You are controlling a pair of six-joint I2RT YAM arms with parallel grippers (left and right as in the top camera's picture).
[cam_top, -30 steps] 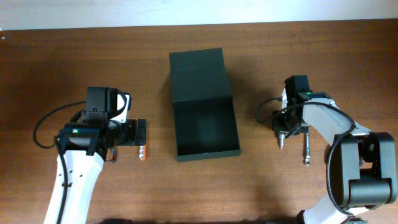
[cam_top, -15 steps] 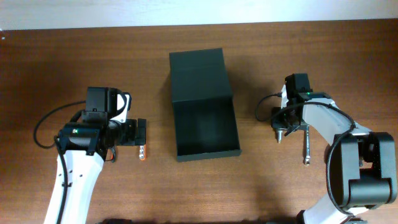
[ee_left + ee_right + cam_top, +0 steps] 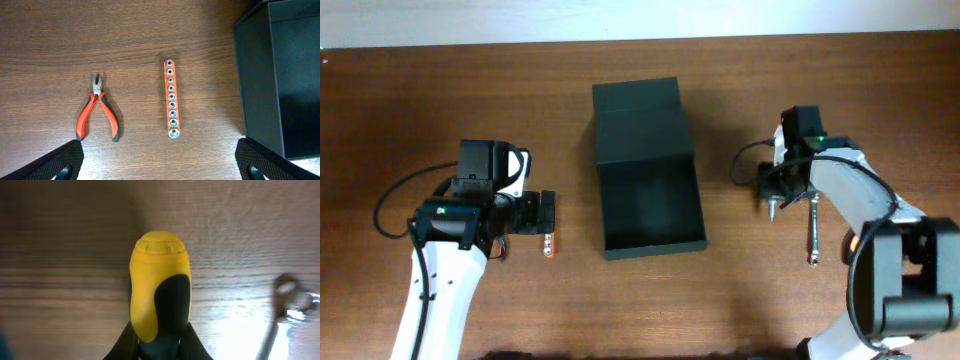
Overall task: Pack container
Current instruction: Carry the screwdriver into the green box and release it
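Nearest the table's [image 3: 720,300] front edge, a wrench [image 3: 813,235] lies at 4 o'clock of the right gripper [image 3: 772,190], whose fingers clamp a yellow-black screwdriver [image 3: 160,300]. The left gripper [image 3: 542,212] hangs with fingers wide above pliers [image 3: 97,112] and a socket rail [image 3: 171,98]. The container [image 3: 650,205] sits between the arms, open, lid at 12 o'clock.

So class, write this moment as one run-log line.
left gripper: open above socket rail | right gripper: shut on screwdriver | container: lid open

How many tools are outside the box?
5: pliers and socket rail left of the container, a yellow-handled tool in the right gripper, a wrench beside it, an orange tool at far right. Others may be hidden.
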